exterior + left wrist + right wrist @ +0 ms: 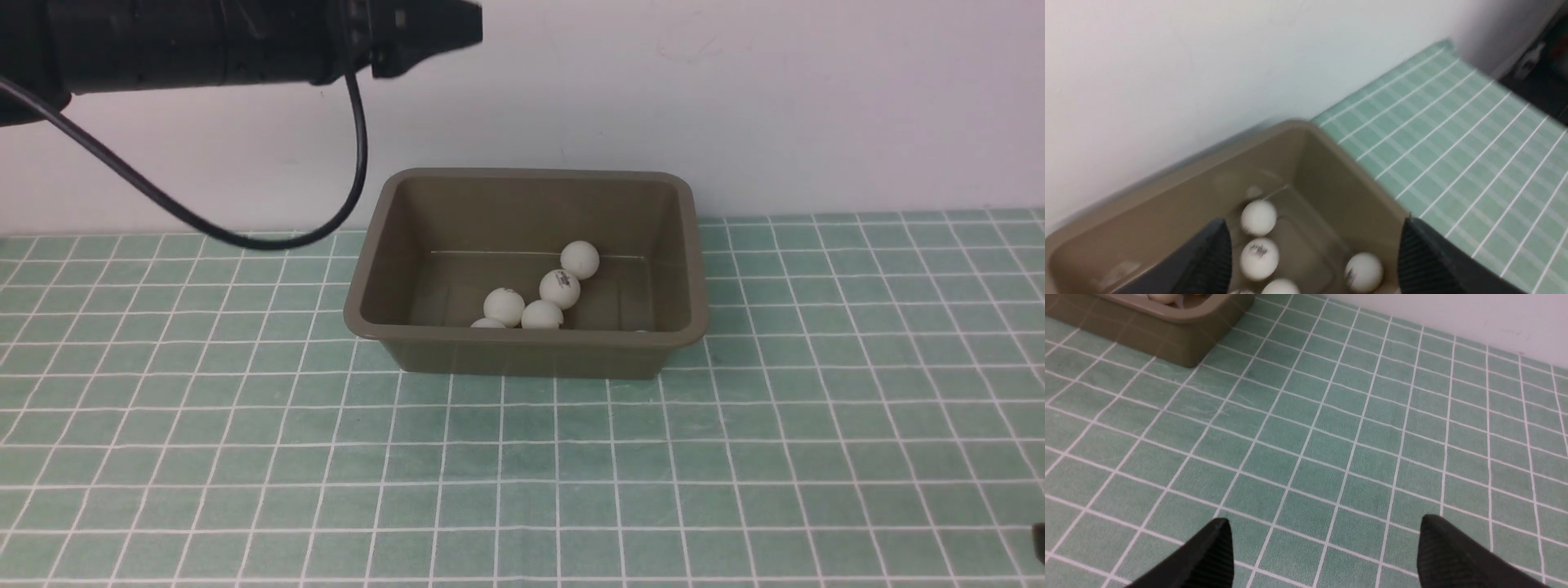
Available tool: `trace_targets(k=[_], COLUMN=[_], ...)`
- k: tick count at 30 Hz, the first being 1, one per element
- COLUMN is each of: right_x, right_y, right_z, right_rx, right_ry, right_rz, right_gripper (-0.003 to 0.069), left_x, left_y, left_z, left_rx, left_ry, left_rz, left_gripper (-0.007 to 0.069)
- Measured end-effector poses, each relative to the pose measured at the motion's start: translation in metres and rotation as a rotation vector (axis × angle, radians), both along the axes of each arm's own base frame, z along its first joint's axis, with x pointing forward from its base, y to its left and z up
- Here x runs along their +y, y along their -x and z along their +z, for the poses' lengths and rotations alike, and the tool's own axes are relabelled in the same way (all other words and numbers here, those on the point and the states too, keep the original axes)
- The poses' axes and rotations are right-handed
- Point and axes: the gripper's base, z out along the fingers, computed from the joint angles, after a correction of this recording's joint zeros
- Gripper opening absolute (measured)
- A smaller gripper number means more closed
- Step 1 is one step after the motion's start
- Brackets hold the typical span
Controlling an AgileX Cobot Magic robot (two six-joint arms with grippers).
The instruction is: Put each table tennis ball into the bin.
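The left arm (204, 41) sits closest to the front camera, a black bulk across the 10 to 12 o'clock part of that view, with its cable (326, 229) drooping toward the tiled cloth (522, 474). It hangs high above the bin's (522, 347) left edge, which suits a drop from above: a light ball let go from there would fall inside the walls instead of bouncing off the rim.

In the left wrist view the left gripper (1312, 261) has its jaws wide apart with nothing between them, and the balls (1258, 217) in the bin show through the gap. The right gripper (1323, 555) is likewise spread and empty, hovering low over bare cloth at about 4 o'clock from the bin, well apart from it; only a dark sliver of it shows at the front view's lower right edge.

The bin stands at the back of the table, close to the white wall (735, 98). Inside it, four balls run from the far wall toward the near wall in a loose chain, touching or nearly so; one (560, 288) carries a dark printed mark. A fifth peeks over the near rim at the cluster's 8 o'clock, and a white speck further right along that rim may be a sixth, which the left wrist view supports with a ball lying apart from the rest. No ball shows on the cloth, so the task looks finished or nearly so.
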Motion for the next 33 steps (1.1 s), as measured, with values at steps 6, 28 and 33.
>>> trace_targets(k=[6,28,33], right_x=[0.000,0.000,0.000], right_y=[0.001,0.001,0.001], right_z=[-0.002,-0.002,-0.002], right_rx=[0.022,0.024,0.024], right_ry=[0.002,0.003,0.003], right_rz=[0.001,0.001,0.001], right_gripper=[0.0547,0.0547,0.0547], left_x=[-0.001,0.031,0.054], left_y=[-0.001,0.041,0.101], left_z=[0.008,0.046,0.075], left_rx=[-0.001,-0.132,0.123], left_ry=[0.116,-0.519,-0.584], left_rz=[0.020,0.037,0.228], left_gripper=[0.0492,0.0492,0.0492])
